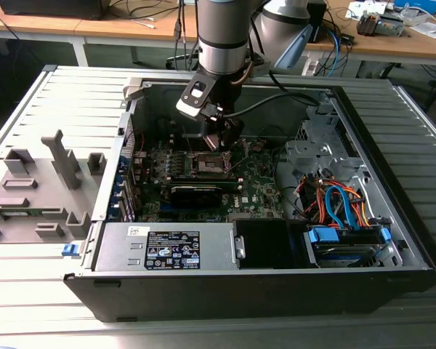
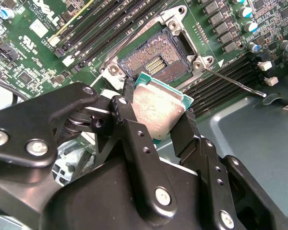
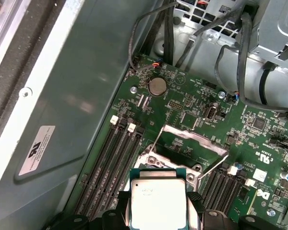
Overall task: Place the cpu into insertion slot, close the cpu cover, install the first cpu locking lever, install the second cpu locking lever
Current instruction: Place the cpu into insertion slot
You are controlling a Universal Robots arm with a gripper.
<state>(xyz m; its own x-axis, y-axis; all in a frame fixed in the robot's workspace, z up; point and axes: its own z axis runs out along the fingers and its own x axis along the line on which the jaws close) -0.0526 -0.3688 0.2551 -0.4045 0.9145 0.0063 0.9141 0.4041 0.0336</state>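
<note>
Slippage is the nearest hazard: the cpu [image 2: 158,108] is pinched only along two opposite edges, so a small knock or a slackened grip could tip it or let it fall askew. Just beyond it lies the open insertion slot [image 2: 156,62] with its field of fine contacts bare. If the chip came down tilted, turned out of line or off to one side, I judge it could bend those contacts or rest on the frame rather than inside it. Farther back, the cpu cover [image 3: 194,139] stands raised behind the socket and a thin locking lever [image 2: 235,82] lies swung out beside it; a wide or crooked descent might snag on either. The gripper [image 2: 156,117] has its fingers [image 2: 134,139] drawn in to the chip's width and clamped on it, one black finger on each side, with the pale metal top uncovered between them. The chip hangs just above the slot, not seated. In the exterior view the arm reaches down over the motherboard [image 1: 254,185] inside the open computer case [image 1: 203,291], which lies on the slatted grey tabletop [image 1: 29,291].
</note>
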